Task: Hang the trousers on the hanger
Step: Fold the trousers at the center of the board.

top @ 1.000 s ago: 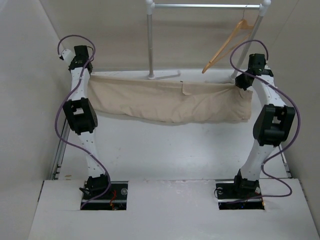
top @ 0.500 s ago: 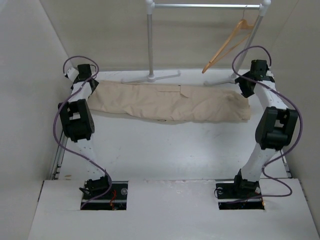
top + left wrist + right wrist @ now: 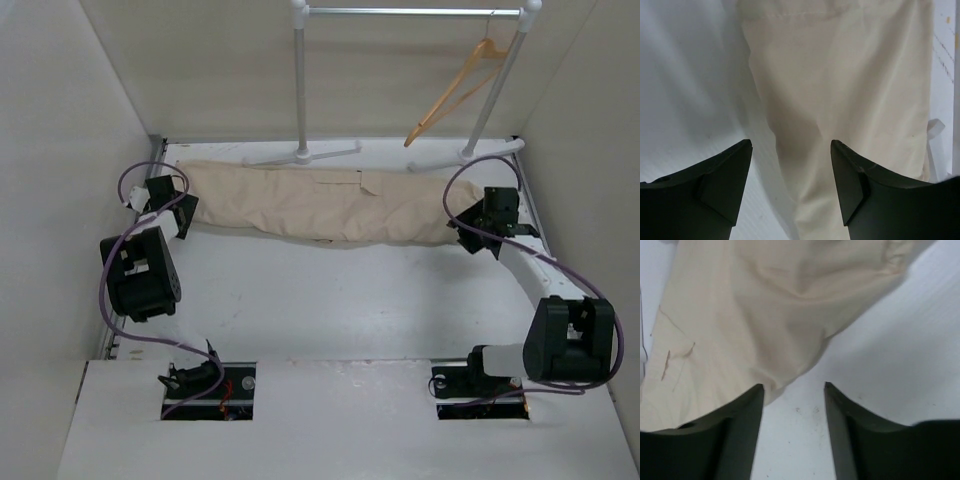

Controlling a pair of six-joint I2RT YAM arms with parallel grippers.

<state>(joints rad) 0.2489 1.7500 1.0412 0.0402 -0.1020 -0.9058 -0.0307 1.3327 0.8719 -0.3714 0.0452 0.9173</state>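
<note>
The beige trousers point(image 3: 330, 205) lie stretched flat across the far part of the white table, folded lengthwise. The light-orange wooden hanger point(image 3: 452, 92) hangs tilted by its hook from the rail at the back right, with nothing on it. My left gripper point(image 3: 186, 208) sits low at the trousers' left end and is open; the cloth point(image 3: 850, 90) lies beneath and beyond its fingertips point(image 3: 791, 145). My right gripper point(image 3: 466, 226) is at the right end, also open; the cloth's edge point(image 3: 755, 305) passes beneath only its left finger point(image 3: 747, 410), with bare table between the fingers.
A white-and-metal garment rail point(image 3: 410, 12) stands at the back, its posts point(image 3: 300, 80) and feet point(image 3: 300, 155) on the table just behind the trousers. Side walls close in at left and right. Purple cables loop off both arms.
Both grippers have opened and let go of the trousers, which dropped from hanging between them to lying flat. Both arms have come down and drawn back toward the near side.
</note>
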